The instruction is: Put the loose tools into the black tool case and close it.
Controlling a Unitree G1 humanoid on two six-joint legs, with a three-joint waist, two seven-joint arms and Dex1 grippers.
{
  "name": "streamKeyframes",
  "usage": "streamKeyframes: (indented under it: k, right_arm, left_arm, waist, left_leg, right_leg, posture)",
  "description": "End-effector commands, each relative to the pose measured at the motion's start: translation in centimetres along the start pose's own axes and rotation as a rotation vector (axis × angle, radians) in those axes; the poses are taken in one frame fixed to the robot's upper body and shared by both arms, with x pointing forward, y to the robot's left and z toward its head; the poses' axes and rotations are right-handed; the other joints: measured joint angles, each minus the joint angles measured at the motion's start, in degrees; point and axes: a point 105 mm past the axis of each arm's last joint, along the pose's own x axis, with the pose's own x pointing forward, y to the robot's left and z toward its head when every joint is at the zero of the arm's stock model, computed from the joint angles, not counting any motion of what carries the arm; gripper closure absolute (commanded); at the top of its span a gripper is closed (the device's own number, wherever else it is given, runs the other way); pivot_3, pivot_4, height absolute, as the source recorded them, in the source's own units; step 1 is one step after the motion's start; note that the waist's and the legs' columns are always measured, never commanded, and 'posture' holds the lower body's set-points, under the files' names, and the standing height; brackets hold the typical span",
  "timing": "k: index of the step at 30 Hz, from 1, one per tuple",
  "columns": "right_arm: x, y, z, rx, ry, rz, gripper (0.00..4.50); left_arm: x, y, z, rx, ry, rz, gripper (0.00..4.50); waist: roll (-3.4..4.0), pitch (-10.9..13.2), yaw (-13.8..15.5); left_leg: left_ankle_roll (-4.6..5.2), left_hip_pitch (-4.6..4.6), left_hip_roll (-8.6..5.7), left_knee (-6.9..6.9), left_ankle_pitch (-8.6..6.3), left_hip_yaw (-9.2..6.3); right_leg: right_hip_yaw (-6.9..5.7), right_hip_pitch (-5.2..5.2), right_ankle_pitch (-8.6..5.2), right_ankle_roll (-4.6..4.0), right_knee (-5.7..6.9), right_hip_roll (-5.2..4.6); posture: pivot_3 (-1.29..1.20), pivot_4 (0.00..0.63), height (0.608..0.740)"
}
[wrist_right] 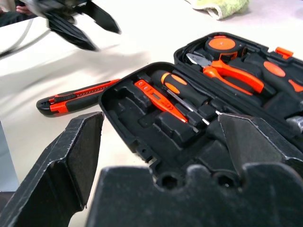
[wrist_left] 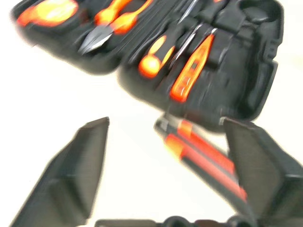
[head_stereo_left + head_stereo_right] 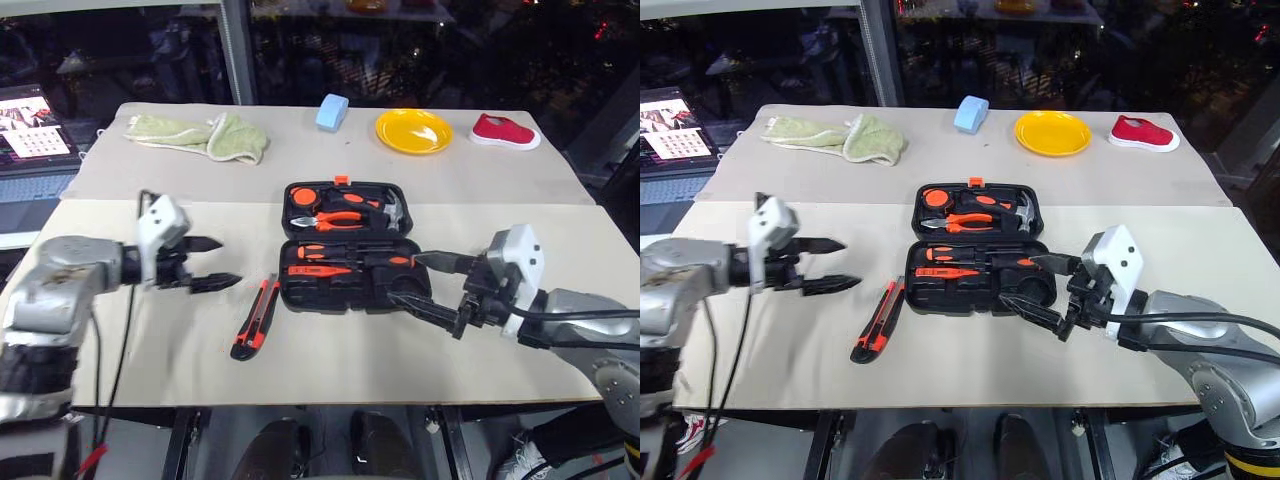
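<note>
The black tool case lies open in the middle of the table. Its near half holds a black-and-orange screwdriver and a slim orange tester screwdriver. Pliers and a hammer sit in the far half. An orange-and-black utility knife lies loose on the table just left of the case. My left gripper hovers open to the left of the knife, pointing down toward it. Over the case's near right corner my right gripper is open and holds nothing.
At the back of the table lie a green cloth, a blue block, a yellow plate and a red shoe. A laptop stands off the table's left side.
</note>
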Motion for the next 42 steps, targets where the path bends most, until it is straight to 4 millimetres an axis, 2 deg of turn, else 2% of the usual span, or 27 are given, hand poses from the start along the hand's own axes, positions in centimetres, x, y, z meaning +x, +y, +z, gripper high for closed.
streamKeyframes:
  k: [1,7,11,13,14,18,20,24,27,31,36,38,42]
  right_arm:
    - [0.4,0.7,0.7,-0.039,-0.032,-0.024,0.00]
    - [0.9,1.6,0.8,-0.038,-0.042,-0.015,0.00]
    - [1.2,1.4,1.1,-0.046,-0.050,-0.019,0.00]
    - [1.2,1.2,1.3,-0.049,-0.057,-0.024,0.00]
    - [1.2,1.2,1.3,-0.050,-0.060,-0.024,0.00]
    - [1.1,1.1,1.4,-0.055,-0.062,-0.015,0.00]
    - [1.2,0.9,1.5,-0.056,-0.069,-0.018,0.00]
    - [1.4,0.9,1.6,-0.056,-0.073,-0.004,0.00]
    - [1.3,0.7,1.5,-0.057,-0.069,-0.002,0.00]
    - [1.2,0.2,1.7,-0.068,-0.061,0.008,0.00]
    - [1.0,-0.4,1.8,-0.073,-0.057,0.013,0.00]
    - [1.0,-0.5,1.9,-0.076,-0.056,0.015,0.00]
    - [0.9,-0.5,1.9,-0.072,-0.055,0.021,0.00]
  left_arm:
    - [0.0,-0.3,0.5,0.031,0.013,0.016,0.06]
    - [1.4,-0.5,-0.5,0.022,0.075,0.014,0.06]
    - [2.1,-0.7,-0.9,0.018,0.102,0.002,0.06]
    - [2.5,-0.6,-1.3,0.004,0.117,0.007,0.58]
    - [2.6,-0.5,-1.4,0.001,0.123,0.013,0.77]
    - [2.8,0.2,-1.9,-0.028,0.135,0.042,2.30]
    - [2.8,0.6,-2.2,-0.048,0.139,0.057,2.78]
    - [2.7,1.2,-2.4,-0.072,0.133,0.082,2.79]
    - [2.2,2.2,-2.6,-0.107,0.119,0.123,2.79]
    - [0.8,4.6,-3.5,-0.185,0.110,0.230,2.80]
    - [-1.4,8.1,-3.6,-0.260,0.052,0.365,2.80]
    - [-2.3,8.8,-1.9,-0.201,-0.047,0.371,2.80]
    - [-3.4,8.5,2.4,0.098,-0.214,0.329,2.80]
  waist:
    - [0.00,0.00,-0.08]
    - [0.00,0.00,-0.10]
    - [0.01,0.00,-0.08]
    - [0.02,-0.01,-0.09]
    - [0.03,-0.02,-0.08]
    - [0.05,-0.04,-0.04]
    - [0.08,-0.07,-0.02]
    - [0.16,-0.13,0.02]
    - [0.25,-0.19,-0.03]
    - [0.28,-0.22,-0.34]
    - [0.27,-0.22,-0.51]
    - [0.26,-0.21,-0.55]
    - [0.05,-0.07,-0.16]
  left_leg:
    - [-0.04,0.00,0.00,0.00,0.02,-0.01]
    - [-0.12,0.18,0.00,-0.03,0.06,-0.02]
    - [-0.16,0.81,0.00,-0.17,0.03,-0.02]
    - [-0.19,1.16,-0.01,-0.41,0.03,0.00]
    - [-0.19,1.19,0.00,-0.43,0.02,0.00]
    - [-0.23,1.19,0.00,-0.59,0.05,0.00]
    - [-0.23,1.19,-0.02,-0.70,0.05,0.00]
    - [-0.24,1.20,-0.03,-0.74,0.05,-0.01]
    - [-0.29,1.22,-0.03,-0.78,0.08,-0.01]
    - [-0.36,1.30,-0.02,-0.81,0.13,-0.01]
    - [-0.39,1.32,0.24,-0.92,0.15,-0.01]
    - [-0.43,1.31,0.33,-0.97,0.19,-0.03]
    - [-0.56,1.08,0.41,-0.99,0.27,-0.07]
  right_leg:
    - [0.00,-0.02,0.00,-0.01,0.00,0.01]
    - [-0.01,0.02,-0.02,-0.02,0.00,0.02]
    - [-0.01,0.74,-0.08,0.06,-0.11,-0.01]
    - [0.04,0.96,-0.39,0.55,-0.16,-0.10]
    - [0.04,0.97,-0.41,0.55,-0.14,-0.10]
    - [0.06,0.89,-0.41,0.46,-0.12,-0.09]
    - [0.07,0.86,-0.28,0.18,-0.13,-0.09]
    - [0.07,0.87,-0.28,0.10,-0.14,-0.10]
    - [0.08,0.90,-0.47,0.40,-0.13,-0.11]
    - [0.11,0.96,-0.48,0.42,-0.11,-0.12]
    - [0.09,1.00,-0.49,0.43,-0.05,0.05]
    - [0.09,0.95,-0.50,0.42,-0.01,0.14]
    - [0.05,0.74,-0.47,0.33,0.01,0.17]
  posture:
    - [0.00,0.150,0.732]
    - [0.00,0.150,0.732]
    - [0.00,0.150,0.732]
    - [0.00,0.150,0.732]
    - [0.00,0.150,0.732]
    - [0.00,0.150,0.732]
    - [0.00,0.150,0.732]
    - [0.00,0.150,0.732]
    - [0.00,0.150,0.732]
    - [0.00,0.150,0.732]
    - [0.00,0.150,0.732]
    - [0.00,0.150,0.732]
    - [0.00,0.150,0.732]
